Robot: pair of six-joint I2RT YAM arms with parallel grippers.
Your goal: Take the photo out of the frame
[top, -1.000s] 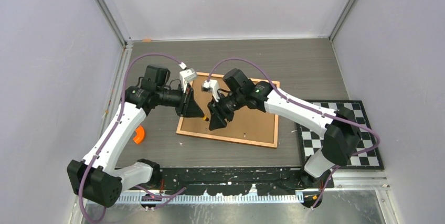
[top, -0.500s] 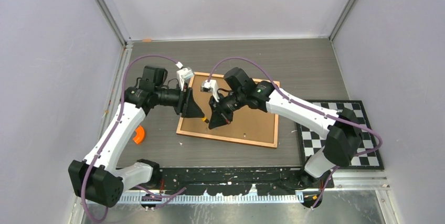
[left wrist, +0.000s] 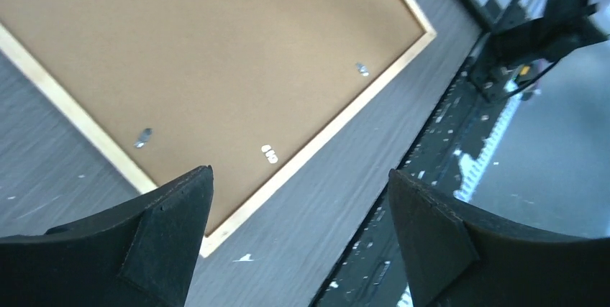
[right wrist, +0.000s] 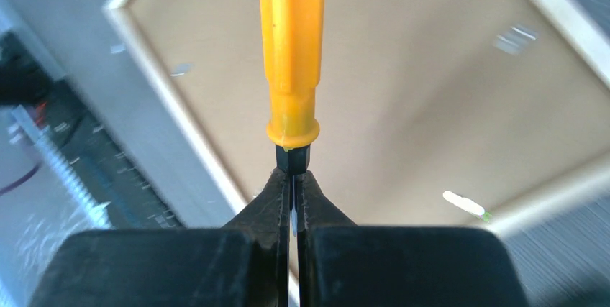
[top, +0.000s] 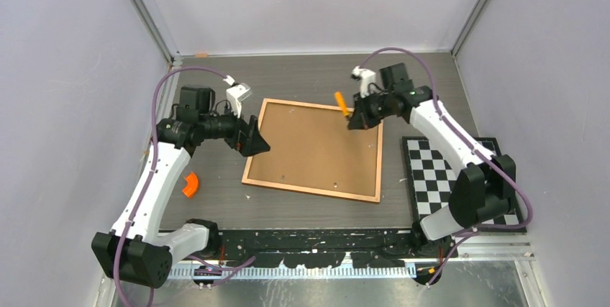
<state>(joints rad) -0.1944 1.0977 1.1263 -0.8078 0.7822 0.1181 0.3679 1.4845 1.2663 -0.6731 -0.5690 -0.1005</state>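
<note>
frame (top: 316, 150): flat on surface, brown back up, long axis left-right, slightly skewed
photo: hidden, under backing board
left hand (top: 257, 141): spread wide, empty, at frame's left edge
right hand (right wrist: 293, 181): pinching dark tip of orange tool (right wrist: 293, 48) over frame's far right corner; tool type unclear

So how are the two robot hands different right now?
The left gripper is wide open and holds nothing; the right gripper is shut on an orange tool. The left gripper sits by the left edge of the frame; the right gripper is by its far right corner. Both have black fingers.
</note>
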